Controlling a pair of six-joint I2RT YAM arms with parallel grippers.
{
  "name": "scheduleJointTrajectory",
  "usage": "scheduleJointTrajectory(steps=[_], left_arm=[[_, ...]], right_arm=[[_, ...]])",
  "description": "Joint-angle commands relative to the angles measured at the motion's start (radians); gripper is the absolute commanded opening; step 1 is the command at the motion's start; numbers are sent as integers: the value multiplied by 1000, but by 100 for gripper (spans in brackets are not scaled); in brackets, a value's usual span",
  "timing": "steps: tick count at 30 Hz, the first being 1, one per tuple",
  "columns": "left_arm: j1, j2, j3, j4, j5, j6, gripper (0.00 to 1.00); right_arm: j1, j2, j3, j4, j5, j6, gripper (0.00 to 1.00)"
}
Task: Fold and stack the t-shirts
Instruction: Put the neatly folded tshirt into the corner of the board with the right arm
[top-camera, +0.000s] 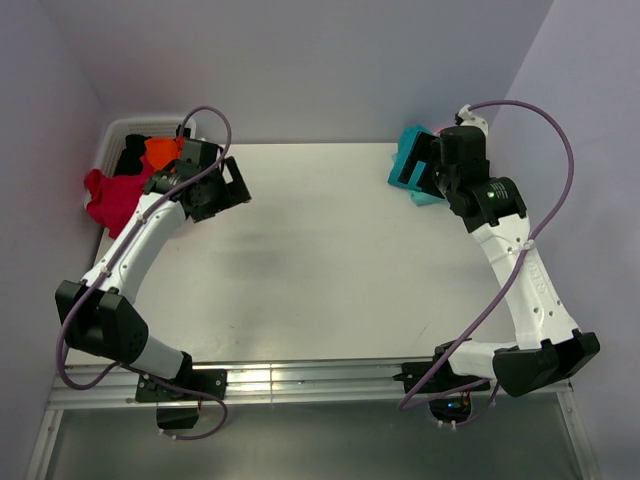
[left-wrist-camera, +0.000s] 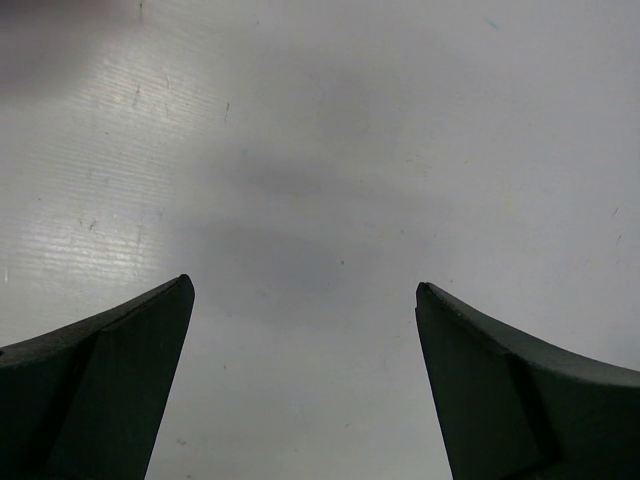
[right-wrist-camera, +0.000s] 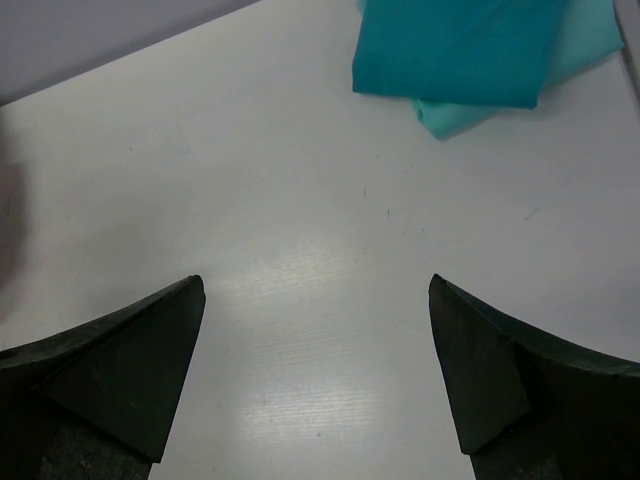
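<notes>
Right hand (right-wrist-camera: 316, 281) gapes near smooth, folded teal-blue t-shirt (right-wrist-camera: 455, 50)

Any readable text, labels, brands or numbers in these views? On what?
None readable. No print shows on the teal-blue t-shirt, mint-green t-shirt, crimson t-shirt, orange t-shirt or table. Any marking on the left arm or right arm is too small to tell.

Folded teal shirt (right-wrist-camera: 460, 45) atop mint shirt (right-wrist-camera: 445, 118), upper right; crimson shirt (top-camera: 115, 198), orange shirt (top-camera: 160, 150), black shirt (top-camera: 131, 157) crumpled together, upper left.
</notes>
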Motion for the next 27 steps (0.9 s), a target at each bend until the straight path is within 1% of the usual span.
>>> scheduleJointTrajectory(steps=[1, 21, 27], left_arm=[[17, -25, 60, -1, -24, 27, 100], [74, 3, 100, -6, -42, 49, 99], [97, 18, 154, -41, -74, 55, 99]], right_arm=[[7, -26, 3, 12, 47, -21, 100], [6, 40, 64, 17, 98, -61, 100], [4, 33, 84, 29, 140, -70, 100]])
